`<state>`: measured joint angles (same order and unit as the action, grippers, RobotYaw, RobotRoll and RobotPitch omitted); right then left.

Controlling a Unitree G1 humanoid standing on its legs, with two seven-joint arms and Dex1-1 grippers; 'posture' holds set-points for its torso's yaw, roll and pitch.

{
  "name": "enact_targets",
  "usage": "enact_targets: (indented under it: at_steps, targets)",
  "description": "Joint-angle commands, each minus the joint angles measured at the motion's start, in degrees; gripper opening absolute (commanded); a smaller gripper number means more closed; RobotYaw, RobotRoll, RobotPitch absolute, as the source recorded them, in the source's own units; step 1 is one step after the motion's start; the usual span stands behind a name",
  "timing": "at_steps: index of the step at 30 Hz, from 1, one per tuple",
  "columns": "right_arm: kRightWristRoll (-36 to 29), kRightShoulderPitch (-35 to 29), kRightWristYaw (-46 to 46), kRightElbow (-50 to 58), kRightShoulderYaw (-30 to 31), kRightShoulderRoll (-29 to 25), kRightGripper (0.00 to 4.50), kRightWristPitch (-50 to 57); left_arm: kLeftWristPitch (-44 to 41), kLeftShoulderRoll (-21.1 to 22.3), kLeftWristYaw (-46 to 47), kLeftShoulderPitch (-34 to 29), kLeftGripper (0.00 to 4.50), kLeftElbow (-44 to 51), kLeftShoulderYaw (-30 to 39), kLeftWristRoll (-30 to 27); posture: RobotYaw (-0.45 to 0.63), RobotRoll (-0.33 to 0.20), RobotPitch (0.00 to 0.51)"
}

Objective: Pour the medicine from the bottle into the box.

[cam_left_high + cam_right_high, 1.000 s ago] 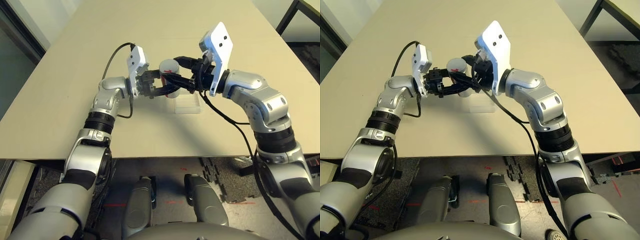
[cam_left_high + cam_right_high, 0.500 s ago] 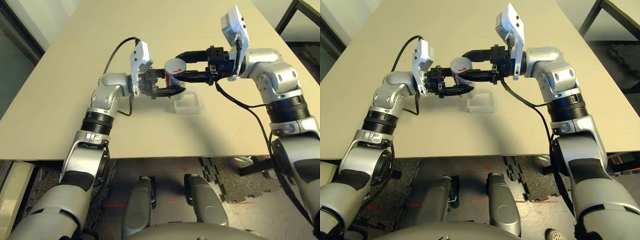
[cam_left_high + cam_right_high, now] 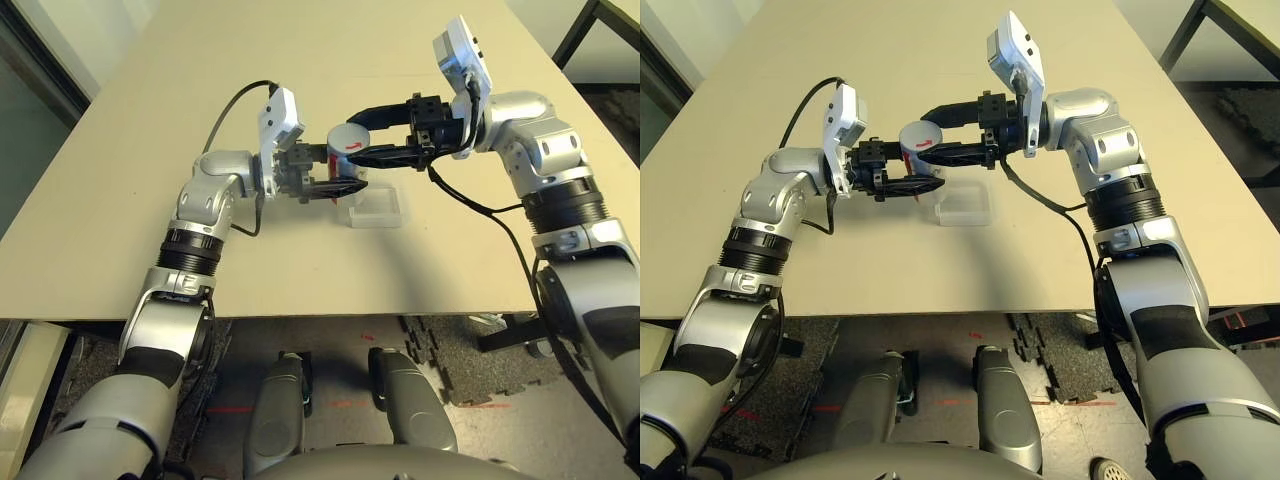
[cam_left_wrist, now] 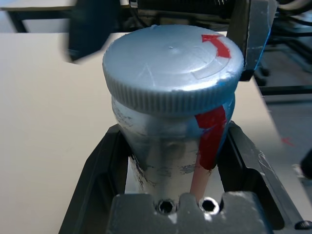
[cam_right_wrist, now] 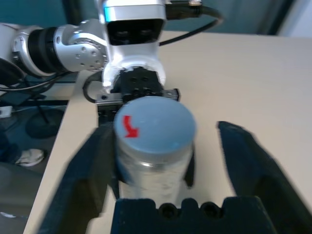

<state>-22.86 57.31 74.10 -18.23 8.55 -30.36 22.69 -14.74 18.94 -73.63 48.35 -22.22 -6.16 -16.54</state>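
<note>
A small grey-white bottle [image 3: 345, 142] with a red marking and a round grey cap hangs above the table, just left of the clear box [image 3: 376, 208]. My left gripper [image 3: 340, 172] is shut on the bottle's body [image 4: 165, 146], gripping it below the cap. From the opposite side my right gripper [image 3: 355, 138] reaches in and stands open, one finger on each side of the cap [image 5: 153, 124], with a gap on at least one side. The box lies flat on the table under the right fingers. The medicine is hidden.
The beige table [image 3: 150, 200] stretches wide on every side of the box. Its front edge runs just below my elbows, and dark table legs [image 3: 575, 35] stand at the far right corner.
My right wrist has rolled over and swung to the right, and its fingers have spread apart around the cap. The left gripper keeps its grip on the bottle.
</note>
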Motion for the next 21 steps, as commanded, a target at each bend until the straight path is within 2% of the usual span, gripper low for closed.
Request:
enact_targets:
  at_steps: [1,4,8,21]
  targets:
    - [-1.86,-4.14,-5.16,10.78,-2.94,-2.74,4.5,8.38,1.39,0.09,-2.82,-0.57,2.81,1.97,-1.17,-1.26,-0.13,0.0,0.17]
    - [-3.57,-6.86,-8.39,17.87,-3.94,-3.11,4.5,13.28,1.82,0.13,-3.01,-0.52,2.81,1.32,-1.07,-1.08,-0.13,0.0,0.168]
    - [-4.34,-8.41,-11.97,21.8,-4.47,-2.14,4.5,16.1,2.5,-0.12,-3.1,-0.09,2.81,0.22,-0.99,-0.78,-0.14,0.0,0.165]
    - [-3.76,-7.51,-16.21,21.4,-3.03,2.12,4.5,15.2,3.6,-0.86,-2.89,0.61,2.81,-1.27,-1.22,-0.62,-0.14,0.0,0.163]
